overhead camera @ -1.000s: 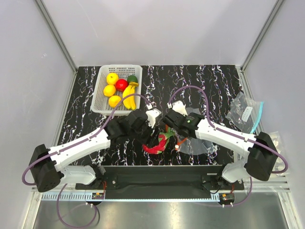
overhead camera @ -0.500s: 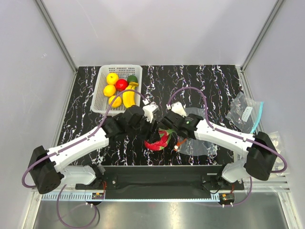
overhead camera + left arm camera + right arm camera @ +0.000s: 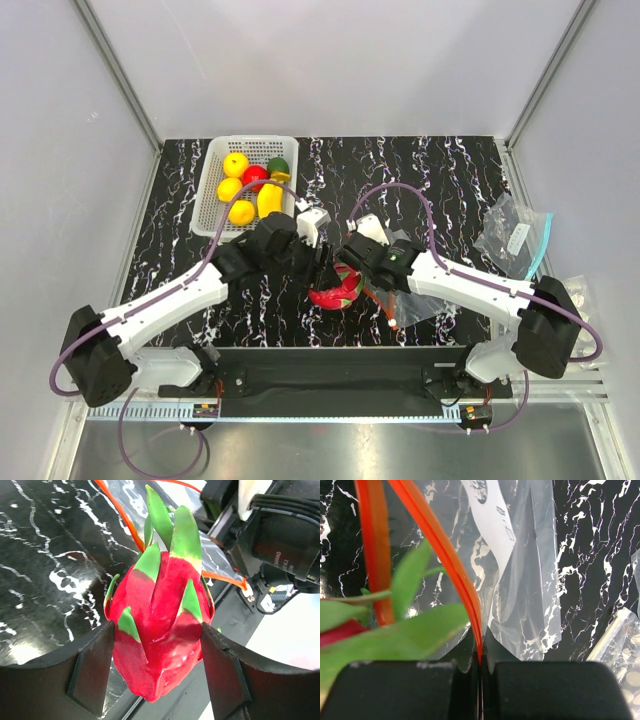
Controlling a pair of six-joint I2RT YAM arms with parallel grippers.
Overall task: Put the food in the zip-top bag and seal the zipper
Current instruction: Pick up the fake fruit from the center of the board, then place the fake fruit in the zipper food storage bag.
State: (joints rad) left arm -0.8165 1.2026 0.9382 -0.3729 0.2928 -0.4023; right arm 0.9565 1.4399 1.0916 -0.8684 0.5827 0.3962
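The left jaws were clamped on the dragon fruit [image 3: 160,630], one finger pressed to each side of its red body, with the green leaf tips pointing forward, away from the wrist. The right jaws were pressed together on the red-orange zipper [image 3: 445,565] at the edge of the clear bag [image 3: 520,580], pinching the strip at their very tips. From there the plastic spread out ahead of the right jaws over the black marbled desk [image 3: 420,180]. The two pairs of jaws met near the middle of the desk, the fruit just in front of the right jaws and to their left. In the right wrist view the green leaves showed between the two runs of zipper strip, at the bag's mouth; how far the fruit reached inside could not be told. Well behind the left jaws a white basket [image 3: 212,190] held a banana bunch [image 3: 270,198], round yellow fruits [image 3: 236,164] and a red one [image 3: 256,176]. Far out to the side of the right jaws lay a second clear bag [image 3: 515,238] with a teal edge.
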